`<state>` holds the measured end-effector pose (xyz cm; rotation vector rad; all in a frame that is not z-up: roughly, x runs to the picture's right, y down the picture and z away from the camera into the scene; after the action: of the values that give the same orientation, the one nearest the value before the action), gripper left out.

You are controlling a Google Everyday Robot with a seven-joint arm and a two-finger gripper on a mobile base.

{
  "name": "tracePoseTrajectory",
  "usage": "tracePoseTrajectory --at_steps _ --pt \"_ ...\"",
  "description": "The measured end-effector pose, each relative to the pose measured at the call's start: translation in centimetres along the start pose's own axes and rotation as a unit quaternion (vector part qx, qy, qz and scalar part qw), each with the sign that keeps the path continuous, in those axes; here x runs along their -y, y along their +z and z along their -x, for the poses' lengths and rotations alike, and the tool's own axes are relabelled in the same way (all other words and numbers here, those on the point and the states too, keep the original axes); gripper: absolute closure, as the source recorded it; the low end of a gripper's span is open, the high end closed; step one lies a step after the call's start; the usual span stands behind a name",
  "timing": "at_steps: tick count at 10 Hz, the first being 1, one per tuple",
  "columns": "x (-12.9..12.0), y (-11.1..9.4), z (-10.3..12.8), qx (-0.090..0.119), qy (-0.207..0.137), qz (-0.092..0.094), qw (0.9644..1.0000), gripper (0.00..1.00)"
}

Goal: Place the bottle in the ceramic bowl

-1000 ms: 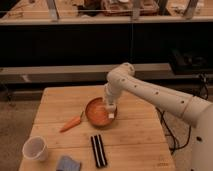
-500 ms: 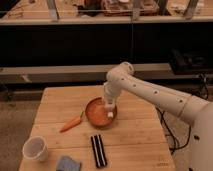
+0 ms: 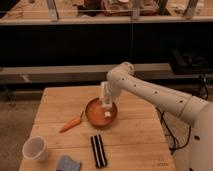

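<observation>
gripper (image 3: 106, 105): above the ceramic bowl (image 3: 95, 114) at mid-bench; finger state cannot be told
bottle (image 3: 107, 114): one, pale, partly hidden in bowl
bowl: one
white cup (image 3: 34, 148): one, near-left corner

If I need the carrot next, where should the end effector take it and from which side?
Grip the carrot mid-body from straight above, fingers across its width: it lies flat and slanted, left of the ceramic bowl. The end effector hangs over the bowl now.

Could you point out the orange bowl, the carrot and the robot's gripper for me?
ceramic bowl (image 3: 92, 114): camera view, left inner wall.
carrot (image 3: 71, 123): camera view, middle of its body.
gripper (image 3: 107, 106): camera view, its tip, over the bowl.
</observation>
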<state>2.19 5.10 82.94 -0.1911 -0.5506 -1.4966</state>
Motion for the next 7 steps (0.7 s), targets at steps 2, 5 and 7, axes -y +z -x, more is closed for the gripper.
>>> tracePoseTrajectory --at_steps 2,5,7 --pt "-0.18 -0.07 -0.11 -0.003 0.000 -0.001 1.0000 0.20" --pt "-0.32 -0.09 -0.12 -0.006 -0.003 -0.002 1.0000 0.20" --pt "-0.59 -0.37 -0.39 -0.008 -0.001 -0.003 1.0000 0.20"
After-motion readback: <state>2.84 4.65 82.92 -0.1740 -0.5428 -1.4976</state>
